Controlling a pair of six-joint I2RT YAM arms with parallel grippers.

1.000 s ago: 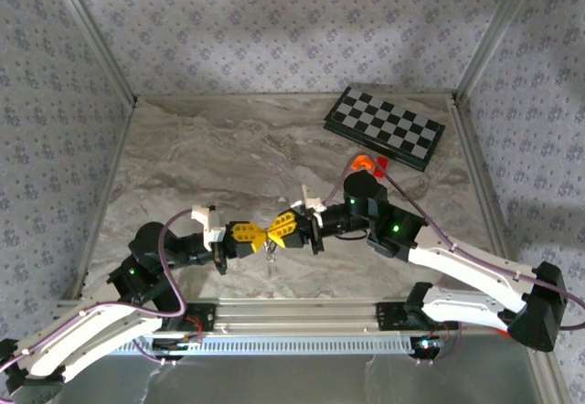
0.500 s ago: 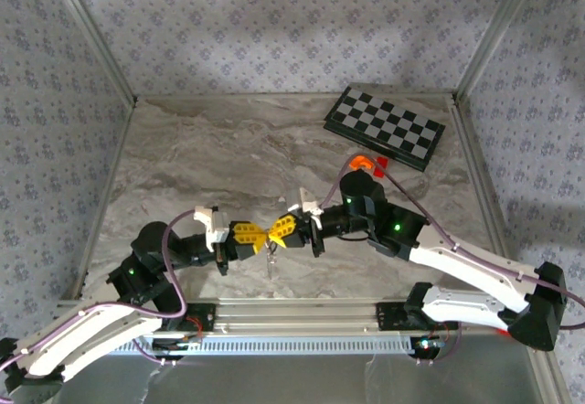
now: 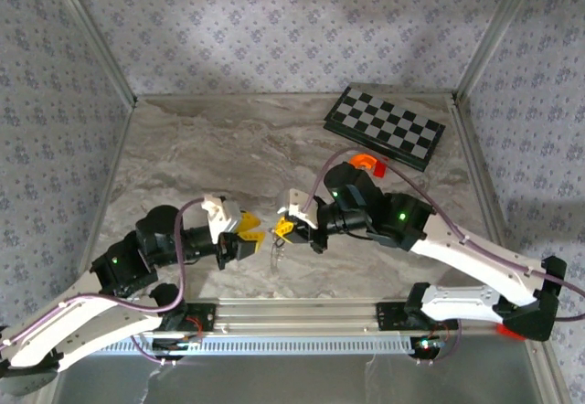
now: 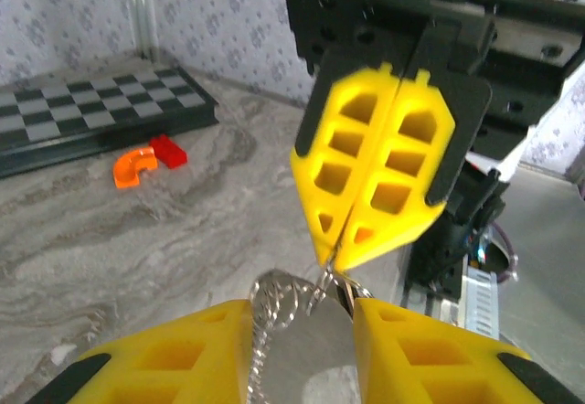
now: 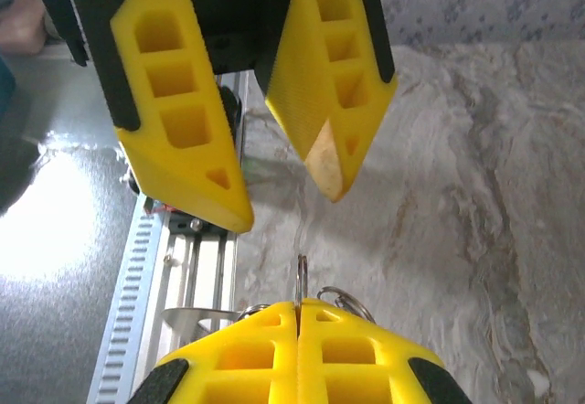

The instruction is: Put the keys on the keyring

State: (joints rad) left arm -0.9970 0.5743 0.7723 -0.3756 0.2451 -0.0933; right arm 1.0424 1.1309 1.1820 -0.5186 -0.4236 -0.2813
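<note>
My right gripper (image 3: 284, 229) is shut on the keyring (image 5: 300, 274), whose thin wire edge sticks up out of the closed yellow fingertips (image 5: 265, 349). A second ring (image 5: 344, 300) and a silver key (image 5: 194, 318) hang beside and below them. My left gripper (image 3: 249, 231) faces it from the left, open, with its fingers (image 5: 178, 102) spread apart. In the left wrist view the shut right gripper (image 4: 331, 256) pinches the ring cluster (image 4: 279, 302) just ahead of my open left gripper (image 4: 302, 317). A key blade (image 4: 311, 358) hangs in the gap, untouched by either pad.
A folded chessboard (image 3: 384, 127) lies at the back right, with an orange curved piece (image 3: 363, 161) and a red block (image 4: 168, 151) in front of it. The aluminium rail (image 3: 292, 317) runs along the near edge below both grippers.
The left gripper, shut tip to tip against the right one before, has opened. The right gripper has stayed about where it was, still holding the keyring.
</note>
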